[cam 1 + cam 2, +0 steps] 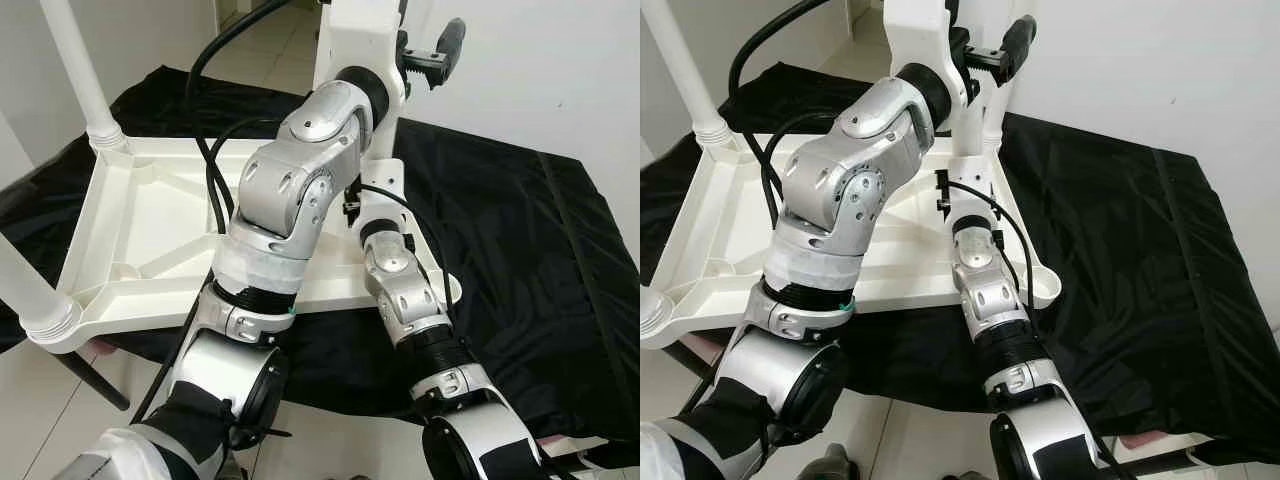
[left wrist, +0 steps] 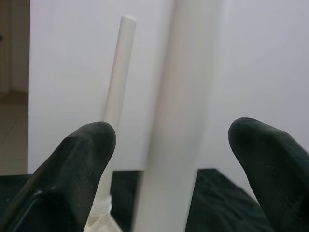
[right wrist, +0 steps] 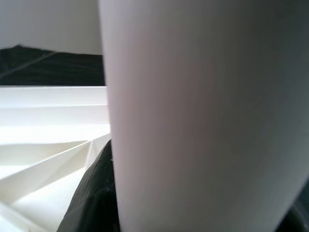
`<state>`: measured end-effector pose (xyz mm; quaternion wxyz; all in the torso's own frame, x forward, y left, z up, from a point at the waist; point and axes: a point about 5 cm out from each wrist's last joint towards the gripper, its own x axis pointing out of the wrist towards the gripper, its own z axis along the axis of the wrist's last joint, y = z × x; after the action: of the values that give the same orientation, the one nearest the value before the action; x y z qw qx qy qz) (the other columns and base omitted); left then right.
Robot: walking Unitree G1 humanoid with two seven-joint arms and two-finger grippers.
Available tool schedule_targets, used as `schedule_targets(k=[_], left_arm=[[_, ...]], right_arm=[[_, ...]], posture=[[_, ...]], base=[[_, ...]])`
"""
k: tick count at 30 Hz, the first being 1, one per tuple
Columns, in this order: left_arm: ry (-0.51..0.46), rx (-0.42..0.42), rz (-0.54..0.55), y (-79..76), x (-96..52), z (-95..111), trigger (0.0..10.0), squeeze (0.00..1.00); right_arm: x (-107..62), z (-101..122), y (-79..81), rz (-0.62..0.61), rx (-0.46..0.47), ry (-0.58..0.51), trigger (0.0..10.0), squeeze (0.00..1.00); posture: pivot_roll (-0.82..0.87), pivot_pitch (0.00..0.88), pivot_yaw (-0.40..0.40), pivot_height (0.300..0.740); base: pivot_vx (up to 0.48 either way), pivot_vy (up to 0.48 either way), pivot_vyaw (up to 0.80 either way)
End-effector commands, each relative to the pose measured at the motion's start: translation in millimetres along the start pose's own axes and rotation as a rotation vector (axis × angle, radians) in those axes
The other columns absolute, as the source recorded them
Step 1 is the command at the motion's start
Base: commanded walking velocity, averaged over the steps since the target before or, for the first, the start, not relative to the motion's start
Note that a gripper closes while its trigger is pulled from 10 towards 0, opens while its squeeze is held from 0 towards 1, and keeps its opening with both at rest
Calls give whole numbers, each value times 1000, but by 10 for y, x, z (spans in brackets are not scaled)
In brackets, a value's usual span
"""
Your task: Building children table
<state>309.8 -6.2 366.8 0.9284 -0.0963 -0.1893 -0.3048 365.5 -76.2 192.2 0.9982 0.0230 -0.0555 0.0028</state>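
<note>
A white plastic table (image 1: 150, 230) lies upside down on a black cloth (image 1: 520, 250). Two white legs stand in its left corners, one far (image 1: 80, 70) and one near (image 1: 25, 285). A third white leg (image 1: 978, 125) stands upright at the table's right side. My left gripper (image 2: 171, 140) is raised around the upper part of this leg (image 2: 178, 121), open, with one black finger (image 2: 87, 145) on each side and a gap to it. My right gripper (image 1: 958, 190) is low at the leg's base, shut on the leg (image 3: 193, 121); my left elbow partly hides it.
The black cloth covers the raised surface and spreads wide to the right. A white wall (image 1: 560, 70) stands behind. Pale tiled floor (image 1: 40, 400) lies at the near left, beyond the cloth's edge. A black cable (image 1: 215, 190) hangs over the table's underside.
</note>
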Motion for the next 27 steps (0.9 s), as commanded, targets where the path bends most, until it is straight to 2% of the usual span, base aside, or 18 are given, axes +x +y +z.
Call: schedule_targets(k=[1, 6, 7, 11, 15, 16, 17, 18, 20, 22, 23, 25, 27], left_arm=[[-28, -19, -102, -99, -32, 22, 10000, 0], [-45, -32, -109, -81, -133, 2, 10000, 0], [-29, -19, -112, -73, -211, -66, 10000, 0], [-4, 16, -109, -42, -306, -183, 10000, 0], [91, 89, -15, 198, -466, -460, 10000, 0], [91, 89, -15, 198, -466, -460, 10000, 0], [163, 127, 61, 390, -557, -634, 10000, 0], [163, 127, 61, 390, -557, -634, 10000, 0], [215, 146, 118, 553, -644, -772, 10000, 0], [224, 145, 132, 597, -672, -807, 10000, 0], [246, 194, 131, 635, -752, -893, 10000, 0], [246, 194, 131, 635, -752, -893, 10000, 0], [309, 303, 117, 688, -915, -1077, 10000, 0]], right_arm=[[35, 69, -58, -17, 59, -17, 10000, 0], [55, 82, -195, -55, 74, -27, 10000, 0], [63, 92, -292, -83, 61, -42, 10000, 0], [61, 87, -398, -105, 31, -51, 10000, 0], [12, 61, -611, -111, -56, -87, 10000, 0], [12, 61, -611, -111, -56, -87, 10000, 0], [-39, 70, -713, -100, -73, -122, 10000, 0], [-39, 70, -713, -100, -73, -122, 10000, 0], [-85, 79, -784, -82, -81, -148, 10000, 0], [-99, 81, -802, -75, -82, -154, 10000, 0], [-137, 69, -844, -79, -95, -162, 10000, 0], [-137, 69, -844, -79, -95, -162, 10000, 0], [-209, 25, -913, -86, -114, -162, 10000, 0]], posture=[[171, 43, -105, 740], [168, 37, -105, 740], [169, 35, -106, 740], [172, 34, -107, 740], [171, 31, -108, 740], [171, 31, -108, 740], [173, 30, -108, 740], [173, 30, -108, 740], [173, 29, -106, 740], [173, 29, -106, 740], [172, 28, -99, 740], [172, 28, -99, 740], [167, 27, -95, 740]], base=[[0, 0, 0], [0, 0, 0], [0, 0, 0], [0, 0, 0], [0, 0, 0], [0, 0, 0], [0, 0, 0], [0, 0, 0], [0, 0, 0], [0, 0, 0], [0, 0, 0], [0, 0, 0], [0, 0, 0]])
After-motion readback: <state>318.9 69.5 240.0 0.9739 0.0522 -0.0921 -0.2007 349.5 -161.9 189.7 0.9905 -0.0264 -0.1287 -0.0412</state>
